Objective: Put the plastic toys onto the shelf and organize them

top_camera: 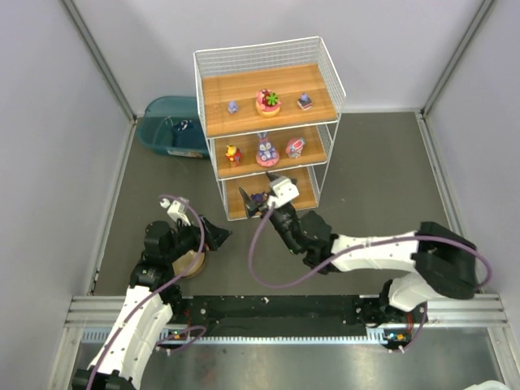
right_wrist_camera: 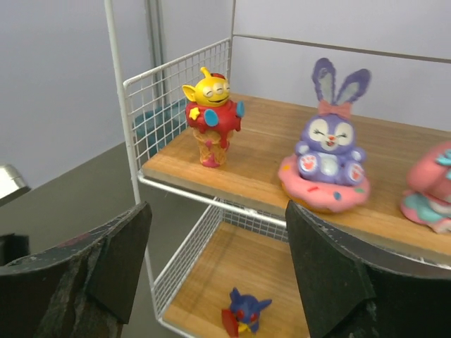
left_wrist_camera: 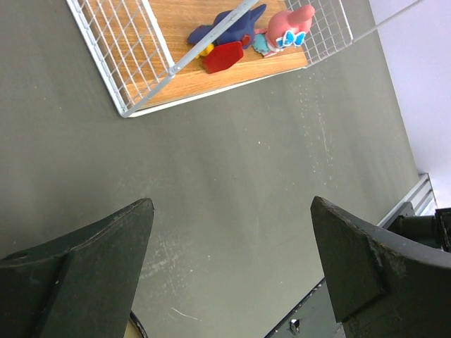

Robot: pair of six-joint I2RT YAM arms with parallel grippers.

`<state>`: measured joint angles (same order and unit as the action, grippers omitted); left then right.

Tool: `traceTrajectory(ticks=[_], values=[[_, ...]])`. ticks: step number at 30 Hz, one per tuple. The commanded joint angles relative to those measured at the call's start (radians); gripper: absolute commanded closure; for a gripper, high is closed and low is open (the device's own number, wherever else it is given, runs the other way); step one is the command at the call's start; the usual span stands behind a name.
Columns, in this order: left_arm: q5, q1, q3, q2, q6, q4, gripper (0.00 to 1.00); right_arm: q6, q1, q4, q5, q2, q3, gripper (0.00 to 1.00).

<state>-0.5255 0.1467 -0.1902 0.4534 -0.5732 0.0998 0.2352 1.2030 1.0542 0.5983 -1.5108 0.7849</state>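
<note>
The right claw (right_wrist_camera: pixel 215 232) stands released, jaws apart with nothing between them, just in front of the shelf (top_camera: pixel 213 89). A small blue-and-red figurine (right_wrist_camera: pixel 245 312) sits on the lowest board near the front edge, clear of the claw. The left claw (left_wrist_camera: pixel 231 211) is likewise spread and empty, hovering over the bench (left_wrist_camera: pixel 232 141) near the tan bowl (top_camera: pixel 191 262). Hazard: a withdrawal that lifts or swings sideways is likely to catch the wire front rail or the mesh side panel. This would jolt the shelf and topple the light figurines, and the blue-and-red one, nearest the edge, may tip off. The tall-eared bunny (right_wrist_camera: pixel 328 155) on its ring base and the yellow-and-red figurine (right_wrist_camera: pixel 211 116) on its narrow cone foot look least stable. The toys are glossy moulded plastic with rounded forms. The boards are smooth wood-grain, and the mesh is thin white-coated wire. The claw fingers (right_wrist_camera: pixel 106 267) are matte black, scuffed wedges.
</note>
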Motion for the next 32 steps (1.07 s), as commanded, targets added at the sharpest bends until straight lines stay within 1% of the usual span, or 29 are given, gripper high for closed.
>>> traceTrajectory(ticks=[1, 2, 4, 5, 6, 7, 8, 9, 10, 11, 13, 14, 16, 17, 18, 20, 21, 23, 28, 32], values=[[0.039, 0.002, -0.043, -0.016, 0.006, 0.023, 0.01, -0.046, 0.058, -0.063, 0.085, 0.174, -0.105, 0.20], [0.047, 0.002, -0.046, -0.024, 0.003, 0.034, 0.01, -0.086, 0.066, -0.092, 0.104, 0.245, -0.128, 0.16], [0.055, 0.002, -0.063, -0.030, 0.004, 0.049, 0.01, -0.135, 0.081, -0.180, 0.168, 0.315, -0.205, 0.11], [0.047, 0.002, -0.069, -0.039, 0.007, 0.057, 0.01, -0.184, 0.092, -0.210, 0.187, 0.384, -0.232, 0.01], [0.044, 0.002, -0.074, -0.044, 0.010, 0.063, 0.01, -0.216, 0.095, -0.256, 0.216, 0.424, -0.258, 0.01], [0.038, 0.002, -0.086, -0.048, 0.016, 0.069, 0.01, -0.262, 0.098, -0.366, 0.234, 0.461, -0.297, 0.01], [0.042, 0.002, -0.092, -0.053, 0.018, 0.078, 0.01, -0.371, 0.101, -0.455, 0.251, 0.497, -0.312, 0.01], [0.051, 0.002, -0.107, -0.053, 0.019, 0.098, 0.01, -0.431, 0.101, -0.530, 0.299, 0.568, -0.323, 0.01], [0.064, 0.002, -0.113, -0.055, 0.024, 0.109, 0.01, -0.483, 0.101, -0.680, 0.311, 0.602, -0.344, 0.01], [0.070, 0.004, -0.121, -0.052, 0.026, 0.119, 0.01, -0.582, 0.101, -0.753, 0.325, 0.639, -0.352, 0.01], [0.078, 0.002, -0.133, -0.044, 0.026, 0.144, 0.01, -0.724, 0.102, -0.937, 0.386, 0.727, -0.354, 0.01], [0.081, 0.002, -0.134, -0.039, 0.024, 0.144, 0.01, -0.838, 0.101, -1.086, 0.412, 0.747, -0.352, 0.01], [0.085, 0.002, -0.126, -0.030, 0.016, 0.144, 0.01, -0.908, 0.101, -1.201, 0.443, 0.800, -0.349, 0.01], [0.085, 0.002, -0.123, -0.027, 0.015, 0.143, 0.01, -0.980, 0.101, -1.317, 0.452, 0.816, -0.343, 0.01], [0.085, 0.002, -0.120, -0.028, 0.010, 0.143, 0.01, -1.019, 0.102, -1.365, 0.477, 0.833, -0.339, 0.01], [0.082, 0.002, -0.120, -0.030, 0.012, 0.144, 0.01, -1.114, 0.102, -1.440, 0.501, 0.877, -0.345, 0.01], [0.082, 0.002, -0.121, -0.032, 0.012, 0.144, 0.01, -1.131, 0.101, -1.476, 0.521, 0.891, -0.352, 0.01], [0.087, 0.002, -0.124, -0.045, 0.007, 0.144, 0.01, -1.171, 0.101, -1.491, 0.535, 0.940, -0.383, 0.01], [0.094, 0.002, -0.135, -0.074, -0.001, 0.143, 0.01, -1.189, 0.101, -1.497, 0.569, 1.017, -0.437, 0.01], [0.148, 0.002, -0.141, -0.093, -0.014, 0.169, 0.01, -1.177, 0.090, -1.505, 0.604, 1.032, -0.440, 0.01]])
